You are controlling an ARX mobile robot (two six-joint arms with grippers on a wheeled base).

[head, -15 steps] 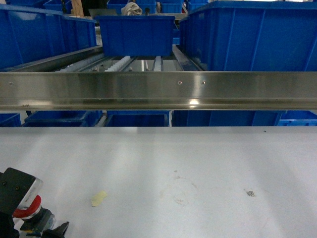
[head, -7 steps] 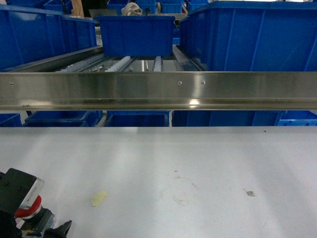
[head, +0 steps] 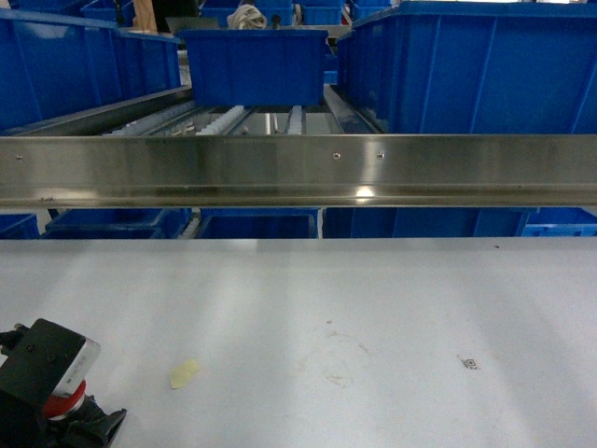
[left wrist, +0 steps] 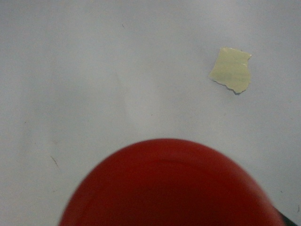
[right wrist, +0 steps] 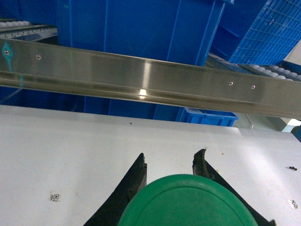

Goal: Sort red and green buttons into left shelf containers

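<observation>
A red button (head: pixel 63 408) sits in my left gripper (head: pixel 79 422) at the bottom left corner of the head view, low over the white table (head: pixel 354 299). In the left wrist view its red cap (left wrist: pixel 164 188) fills the lower frame and hides the fingers. My right gripper (right wrist: pixel 171 162) is shut on a green button (right wrist: pixel 188 202), with a black fingertip (right wrist: pixel 137 176) showing on each side of the cap; it is out of the head view. The left shelf containers (head: pixel 75 65) are deep blue bins on the roller rack behind the steel rail.
A steel rail (head: pixel 298 170) crosses the front of the rack above the table's far edge. More blue bins stand at the centre (head: pixel 254 65) and right (head: pixel 476 65). A pale scrap of tape (head: pixel 185 373) lies on the table near the left gripper.
My left gripper with the red button has shifted lower in the head view and a little to the right. The tape scrap and bins have not moved.
</observation>
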